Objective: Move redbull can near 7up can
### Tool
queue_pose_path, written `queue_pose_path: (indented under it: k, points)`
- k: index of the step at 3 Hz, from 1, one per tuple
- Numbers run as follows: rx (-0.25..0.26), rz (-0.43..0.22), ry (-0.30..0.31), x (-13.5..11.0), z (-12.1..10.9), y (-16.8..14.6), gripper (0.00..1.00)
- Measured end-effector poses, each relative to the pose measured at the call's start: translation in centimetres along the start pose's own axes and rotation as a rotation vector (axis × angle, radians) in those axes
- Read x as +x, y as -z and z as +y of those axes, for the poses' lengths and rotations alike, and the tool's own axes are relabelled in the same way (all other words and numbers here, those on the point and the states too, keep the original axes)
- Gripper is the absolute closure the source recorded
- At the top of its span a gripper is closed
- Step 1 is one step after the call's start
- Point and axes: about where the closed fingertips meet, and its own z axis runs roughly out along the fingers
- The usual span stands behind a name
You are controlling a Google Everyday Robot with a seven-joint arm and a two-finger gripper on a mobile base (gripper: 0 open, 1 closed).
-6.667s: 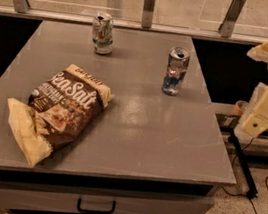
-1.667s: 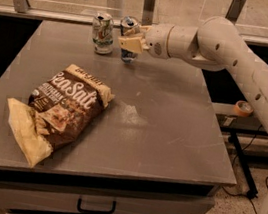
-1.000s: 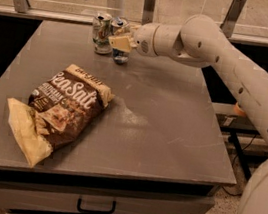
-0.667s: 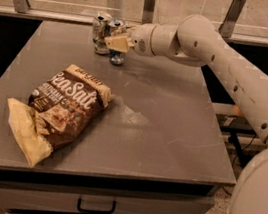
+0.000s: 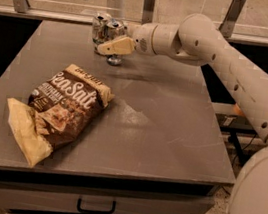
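The redbull can (image 5: 117,28) stands at the far edge of the grey table (image 5: 161,128), right beside the 7up can (image 5: 99,27), the two nearly touching. My gripper (image 5: 111,47) reaches in from the right on a long white arm and is open at the redbull can. A beige finger (image 5: 118,46) lies across the can's middle, so only its silver top and its base (image 5: 114,61) show. The base is at or just above the tabletop. The 7up can is partly hidden behind the redbull can and the finger.
A brown "Sea Salt" chip bag (image 5: 63,105) lies on the front left of the table. Metal railing posts (image 5: 150,0) stand behind the table's far edge. A drawer handle (image 5: 96,207) shows below the front edge. My arm (image 5: 232,59) spans the table's back right.
The redbull can has gone from the table's right side to the 7up can at the far left, carried in my gripper. Over the last second it edged further left and closer.
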Motion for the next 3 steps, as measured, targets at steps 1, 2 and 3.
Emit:
queue_pose_path:
  k: [1, 2, 3]
  points:
    - [0.044, -0.003, 0.043, -0.6, -1.3, 2.9, 0.0]
    - [0.104, 0.007, 0.074, -0.9, -3.4, 7.5, 0.0]
    - [0.172, 0.061, 0.064, 0.2, -5.5, 12.8, 0.0]
